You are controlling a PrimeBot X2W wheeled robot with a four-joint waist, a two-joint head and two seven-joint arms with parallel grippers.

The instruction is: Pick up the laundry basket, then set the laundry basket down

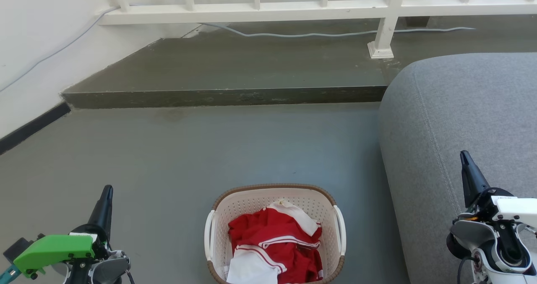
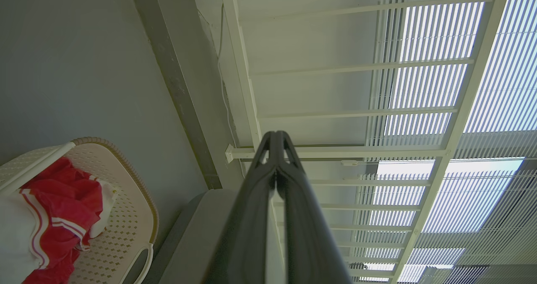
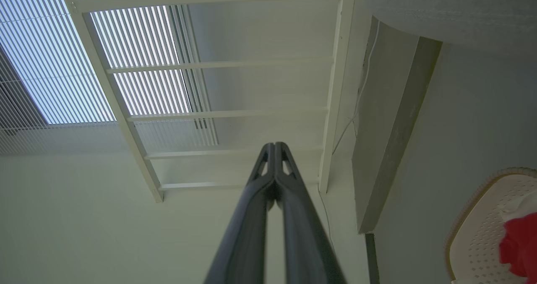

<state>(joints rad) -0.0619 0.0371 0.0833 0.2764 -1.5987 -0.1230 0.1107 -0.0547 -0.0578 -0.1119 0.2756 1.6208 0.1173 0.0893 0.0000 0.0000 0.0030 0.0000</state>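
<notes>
The laundry basket (image 1: 260, 200), cream-white and perforated with a brown woven rim and white side handles, rests on the grey floor at the bottom middle of the head view. Red and white clothes fill it. My left gripper (image 1: 107, 189) hovers well to its left, fingertips pressed together and holding nothing. My right gripper (image 1: 464, 155) hangs far to the basket's right, over the sofa, also shut and empty. The left wrist view catches the basket (image 2: 134, 217) at lower left beside the left gripper (image 2: 276, 135). In the right wrist view the basket (image 3: 478, 233) sits at lower right, away from the right gripper (image 3: 275, 145).
A grey sofa (image 1: 461, 120) stands right of the basket. A raised concrete step (image 1: 226, 96) crosses the floor ahead, with a white railing (image 1: 293, 9) and a grey cable (image 1: 302, 34) on it. A white wall (image 1: 37, 45) with a dark baseboard runs along the left.
</notes>
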